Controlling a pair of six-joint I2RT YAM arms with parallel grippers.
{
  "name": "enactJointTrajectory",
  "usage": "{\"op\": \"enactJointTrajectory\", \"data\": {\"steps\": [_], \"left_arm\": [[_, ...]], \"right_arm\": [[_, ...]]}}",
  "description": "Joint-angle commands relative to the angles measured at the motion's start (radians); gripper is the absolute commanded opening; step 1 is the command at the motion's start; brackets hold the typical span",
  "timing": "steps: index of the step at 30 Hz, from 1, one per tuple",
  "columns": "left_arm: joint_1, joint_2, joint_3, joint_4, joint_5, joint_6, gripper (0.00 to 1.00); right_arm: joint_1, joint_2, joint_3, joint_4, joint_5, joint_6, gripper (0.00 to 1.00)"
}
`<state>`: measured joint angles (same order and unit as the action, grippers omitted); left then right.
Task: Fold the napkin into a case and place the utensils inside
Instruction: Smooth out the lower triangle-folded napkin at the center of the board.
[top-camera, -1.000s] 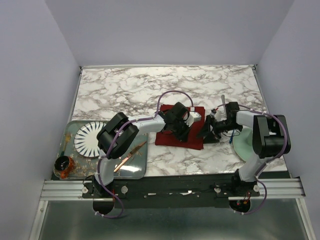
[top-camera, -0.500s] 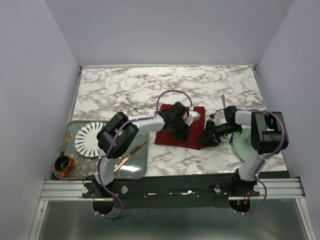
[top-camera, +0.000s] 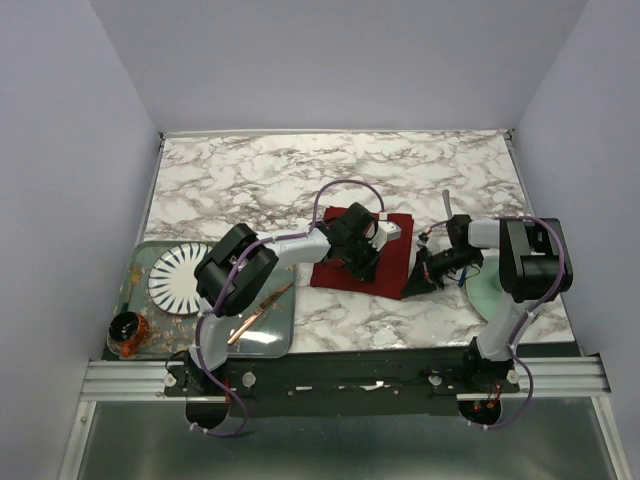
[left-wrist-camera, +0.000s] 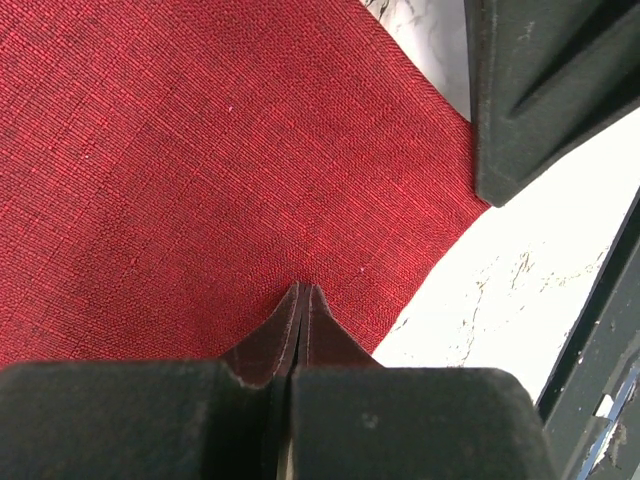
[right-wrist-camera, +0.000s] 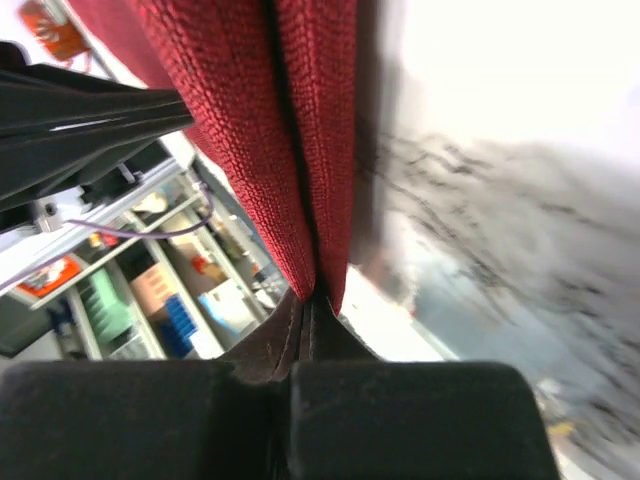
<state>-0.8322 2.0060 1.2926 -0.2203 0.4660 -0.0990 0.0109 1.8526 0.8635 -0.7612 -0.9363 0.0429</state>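
The napkin (top-camera: 388, 262) lies on the marble table (top-camera: 250, 180), the left gripper (left-wrist-camera: 300, 300) tips-down on its middle with jaws pressed together, seemingly to pin it, while the right gripper (right-wrist-camera: 312, 300) pinches its right edge, likely to fold it over.

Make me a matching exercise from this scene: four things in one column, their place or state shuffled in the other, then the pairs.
Things
1. napkin
2. copper knife
3. pale green plate
4. right claw

Place or state
A. lying in the tray at the left
B. shut on a fold of red cloth
C. dark red, spread mid-way across the marble table
D. at the right side of the table, partly behind the right arm

Pairs: 1-C, 2-A, 3-D, 4-B
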Motion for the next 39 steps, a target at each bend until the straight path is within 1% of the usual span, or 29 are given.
{"op": "enactJointTrajectory", "data": {"steps": [1, 3, 4, 5, 6, 7, 9, 10, 12, 13, 15, 16, 17, 18, 19, 21, 23, 24, 26, 27, 28, 29, 31, 32, 33, 35, 36, 37, 39], "left_arm": [[0.018, 0.030, -0.032, -0.028, -0.062, 0.010, 0.00], [0.022, 0.020, -0.029, -0.039, -0.061, 0.012, 0.00], [0.024, 0.016, -0.030, -0.043, -0.061, 0.010, 0.00], [0.027, 0.002, -0.032, -0.044, -0.052, 0.007, 0.00], [0.030, -0.007, -0.035, -0.047, -0.044, 0.005, 0.03], [0.031, -0.018, -0.038, -0.045, -0.032, 0.005, 0.13], [0.044, -0.076, -0.044, -0.027, 0.005, -0.001, 0.24], [0.048, -0.099, -0.042, -0.021, 0.016, -0.002, 0.40], [0.061, -0.177, -0.032, -0.010, 0.037, 0.001, 0.51], [0.064, -0.203, -0.024, -0.013, 0.037, 0.005, 0.60], [0.068, -0.283, -0.012, -0.030, 0.017, 0.021, 0.68], [0.073, -0.311, -0.013, -0.034, 0.001, 0.037, 0.76], [0.077, -0.369, -0.016, -0.037, -0.015, 0.051, 0.80], [0.081, -0.401, -0.032, -0.040, -0.029, 0.064, 0.87], [0.088, -0.433, -0.042, -0.040, -0.067, 0.094, 0.99], [0.091, -0.536, -0.077, -0.021, -0.119, 0.140, 0.99], [0.094, -0.634, -0.111, 0.013, -0.179, 0.197, 0.99], [0.094, -0.662, -0.171, 0.095, -0.199, 0.208, 0.99], [0.094, -0.726, -0.249, 0.191, -0.211, 0.232, 0.99], [0.094, -0.737, -0.322, 0.285, -0.216, 0.248, 0.99], [0.094, -0.742, -0.326, 0.280, -0.216, 0.263, 0.99], [0.097, -0.722, -0.308, 0.242, -0.207, 0.271, 0.99], [0.180, -0.681, -0.216, 0.089, -0.013, 0.216, 0.99], [0.217, -0.640, -0.201, 0.075, 0.078, 0.153, 0.99], [0.272, -0.624, -0.208, 0.102, 0.196, -0.019, 0.99], [0.301, -0.593, -0.246, 0.160, 0.297, -0.138, 0.99], [0.308, -0.590, -0.292, 0.214, 0.350, -0.192, 0.99], [0.311, -0.586, -0.314, 0.251, 0.370, -0.271, 0.99], [0.309, -0.560, -0.372, 0.315, 0.410, -0.356, 0.99]], "right_arm": [[-0.006, 0.033, 0.020, -0.027, 0.131, 0.008, 0.01], [-0.006, 0.043, 0.035, -0.027, 0.152, 0.011, 0.01], [-0.006, 0.048, 0.045, -0.032, 0.159, 0.011, 0.05], [-0.006, 0.054, 0.060, -0.046, 0.168, 0.005, 0.08], [-0.008, 0.074, 0.086, -0.056, 0.166, -0.003, 0.18], [-0.005, 0.082, 0.103, -0.070, 0.162, -0.012, 0.27], [-0.006, 0.091, 0.132, -0.124, 0.122, -0.035, 0.38], [-0.006, 0.076, 0.161, -0.144, 0.108, -0.069, 0.41], [-0.006, 0.037, 0.189, -0.199, 0.064, -0.129, 0.49], [-0.005, -0.025, 0.218, -0.216, 0.060, -0.152, 0.52], [-0.006, -0.096, 0.249, -0.257, 0.056, -0.234, 0.61], [-0.006, -0.128, 0.262, -0.268, 0.066, -0.264, 0.65], [-0.006, -0.200, 0.293, -0.273, 0.080, -0.308, 0.69], [-0.005, -0.229, 0.310, -0.270, 0.088, -0.327, 0.76], [-0.006, -0.257, 0.331, -0.264, 0.091, -0.337, 0.80], [-0.006, -0.326, 0.394, -0.236, 0.087, -0.359, 0.90], [0.011, -0.369, 0.425, -0.186, 0.097, -0.368, 0.96], [0.027, -0.415, 0.433, -0.161, 0.102, -0.379, 1.00], [0.092, -0.458, 0.416, -0.043, 0.122, -0.403, 1.00], [0.112, -0.478, 0.378, 0.011, 0.104, -0.394, 1.00], [0.135, -0.496, 0.353, 0.066, 0.076, -0.373, 1.00], [0.136, -0.497, 0.330, 0.185, 0.041, -0.271, 1.00], [0.138, -0.442, 0.284, 0.275, -0.099, -0.130, 1.00], [0.142, -0.406, 0.279, 0.311, -0.169, -0.035, 1.00], [0.153, -0.365, 0.281, 0.316, -0.262, 0.039, 1.00], [0.201, -0.252, 0.267, 0.268, -0.309, 0.148, 1.00], [0.211, -0.237, 0.241, 0.275, -0.320, 0.182, 1.00], [0.231, -0.236, 0.211, 0.295, -0.314, 0.214, 1.00], [0.247, -0.260, 0.079, 0.431, -0.303, 0.332, 1.00]]}}
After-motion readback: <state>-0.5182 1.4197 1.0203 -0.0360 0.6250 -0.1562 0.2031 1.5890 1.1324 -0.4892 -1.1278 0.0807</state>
